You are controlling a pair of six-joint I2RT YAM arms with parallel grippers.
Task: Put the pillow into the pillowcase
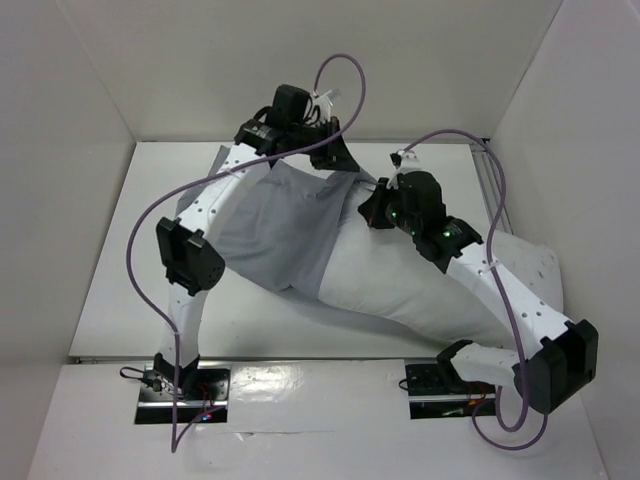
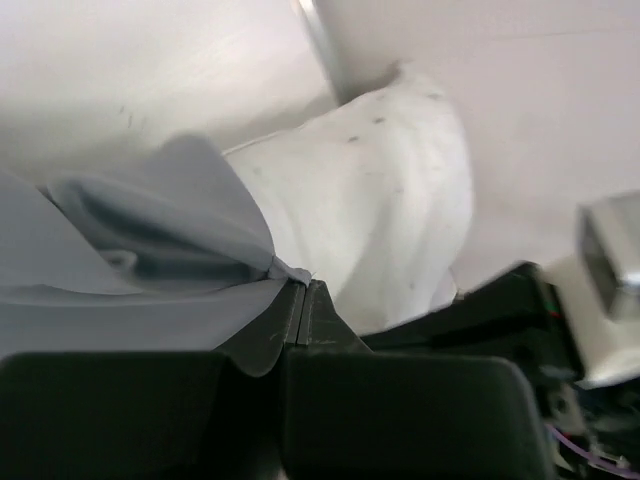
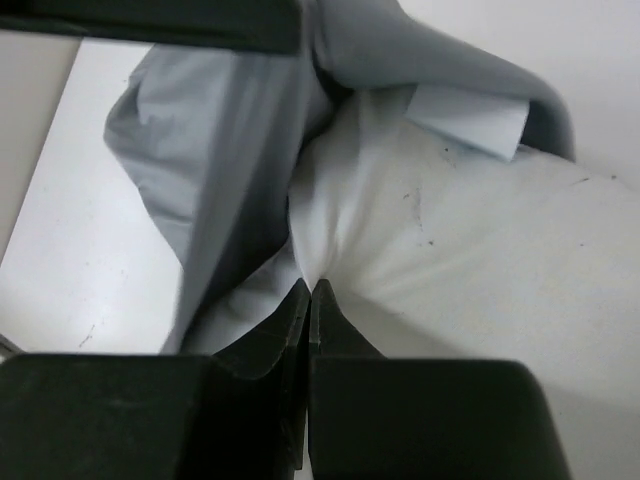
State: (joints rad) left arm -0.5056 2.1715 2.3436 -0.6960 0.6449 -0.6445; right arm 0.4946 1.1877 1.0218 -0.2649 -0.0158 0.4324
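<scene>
Two robot arms reach over a white counter (image 1: 130,290) where a plump white pillow (image 1: 400,300) lies partly inside a grey pillowcase (image 1: 280,230).

The left hand (image 1: 328,152) is at the far end of the pillowcase. In its wrist view, the left hand (image 2: 303,292) has its two dark fingers pressed together on a pinch of the grey pillowcase (image 2: 170,220), which bunches in folds to the left of the fingertips. Beyond and to the right of the fingertips, the speckled pillow (image 2: 380,200) bulges out.

The right hand (image 1: 372,210) sits on top of the pillow, at the pillowcase's open edge. In its wrist view, the right hand (image 3: 308,292) has its fingers closed together right where the grey meets the white. The pillowcase (image 3: 200,170) hangs ahead and to the left of the fingertips, and the pillow (image 3: 480,250) spreads to their right, its cloth creasing toward them. Which cloth the fingers have caught cannot be told.
</scene>
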